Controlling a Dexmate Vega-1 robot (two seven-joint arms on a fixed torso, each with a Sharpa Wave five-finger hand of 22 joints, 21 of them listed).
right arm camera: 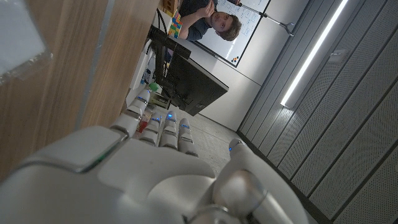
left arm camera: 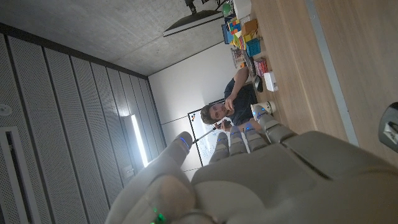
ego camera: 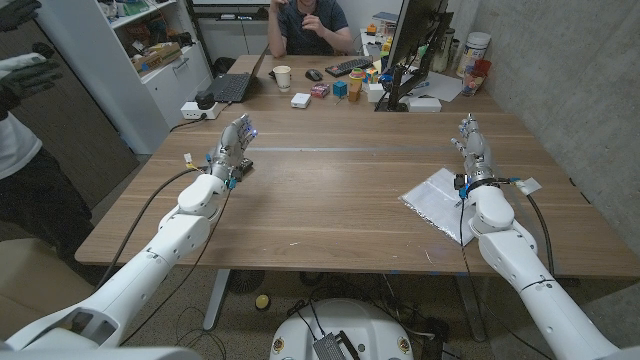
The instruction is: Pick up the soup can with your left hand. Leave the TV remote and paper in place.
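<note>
a: start at the fingers (ego camera: 243, 128) of the left hand (ego camera: 232, 150). what are they doing?

b: they stand up and slightly apart, tips pointing away from the robot, with nothing between them. the left wrist view shows the same: the palm side of the left hand (left arm camera: 261, 174), fingers straight, no object in front of them.

a: and the right hand (ego camera: 472, 150)?

b: likewise spread and holding nothing. it stands over the right side of the surface (ego camera: 330, 190), and the paper (ego camera: 437, 198) lies just beside its wrist, its near corner under the forearm.

a: so which way does the soup can lie from the left fingers?

b: i cannot say. i find no soup can on the bare wood around either hand, and no tv remote either. outward from the left fingers there is only plain surface, then the far end with a laptop (ego camera: 232, 87), a cup (ego camera: 282, 76), coloured blocks (ego camera: 345, 88) and a monitor (ego camera: 415, 40), with a person (ego camera: 312, 25) seated behind. nothing there reads clearly as a can at this size.

a: then its long axis, upright or lying?

b: unknown for the same reason. my judgement: the pick has not begun, and the left hand has no target to line up on until the can is found. the paper is well apart from the left hand, across the surface, so a left reach should not disturb it.
</note>
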